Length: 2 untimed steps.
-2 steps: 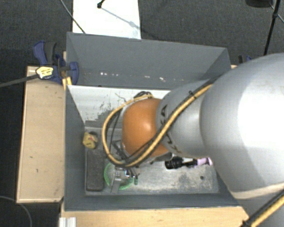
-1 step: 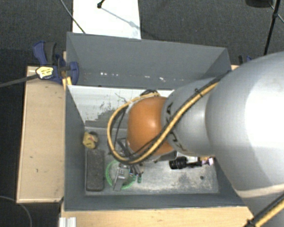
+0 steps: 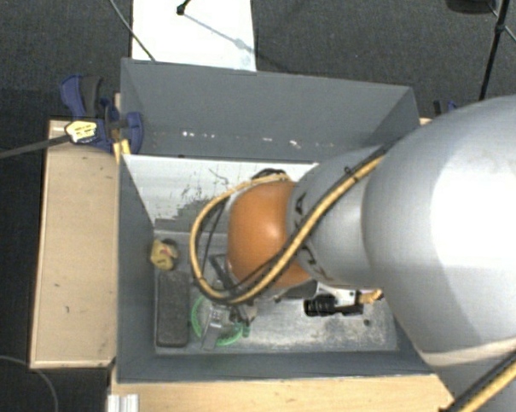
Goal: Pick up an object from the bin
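My gripper (image 3: pixel 228 313) is low in the bin's front left part, mostly hidden beneath the arm's orange cover. It is directly over a green and white ring-shaped thing (image 3: pixel 212 329) lying on the floor near the front wall. Left of that lies a dark grey flat rectangular block (image 3: pixel 172 312), lengthwise along the left wall. To the right of the gripper rests a black cylindrical thing (image 3: pixel 329 307) with a white piece beside it.
A small yellowish knobbly thing (image 3: pixel 164 255) sits by the left wall, behind the grey block. The big arm covers the bin's right and middle. Bare scuffed floor shows at the front right.
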Tool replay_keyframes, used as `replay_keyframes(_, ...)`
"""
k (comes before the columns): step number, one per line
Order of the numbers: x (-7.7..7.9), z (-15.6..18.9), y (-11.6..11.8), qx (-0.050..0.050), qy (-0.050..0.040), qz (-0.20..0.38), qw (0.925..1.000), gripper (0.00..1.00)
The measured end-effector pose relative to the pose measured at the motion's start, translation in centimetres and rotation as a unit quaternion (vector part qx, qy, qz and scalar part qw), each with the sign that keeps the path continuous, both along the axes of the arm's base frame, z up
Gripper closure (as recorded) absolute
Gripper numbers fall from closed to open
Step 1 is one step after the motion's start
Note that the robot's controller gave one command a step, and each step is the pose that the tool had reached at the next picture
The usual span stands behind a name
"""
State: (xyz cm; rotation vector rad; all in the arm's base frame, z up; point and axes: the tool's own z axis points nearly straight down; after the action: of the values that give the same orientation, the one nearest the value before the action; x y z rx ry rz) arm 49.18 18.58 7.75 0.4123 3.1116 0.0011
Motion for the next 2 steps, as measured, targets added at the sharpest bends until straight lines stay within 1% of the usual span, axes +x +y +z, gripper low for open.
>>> replay_keyframes(1, 3.83, 1.71, -2.95, 0.001, 0.0019, -0.023, 0.9997, 0.0)
replay_keyframes(2, 4.54, 1.84, -2.85, -0.001, -0.0044, -0.038, 0.9993, 0.0)
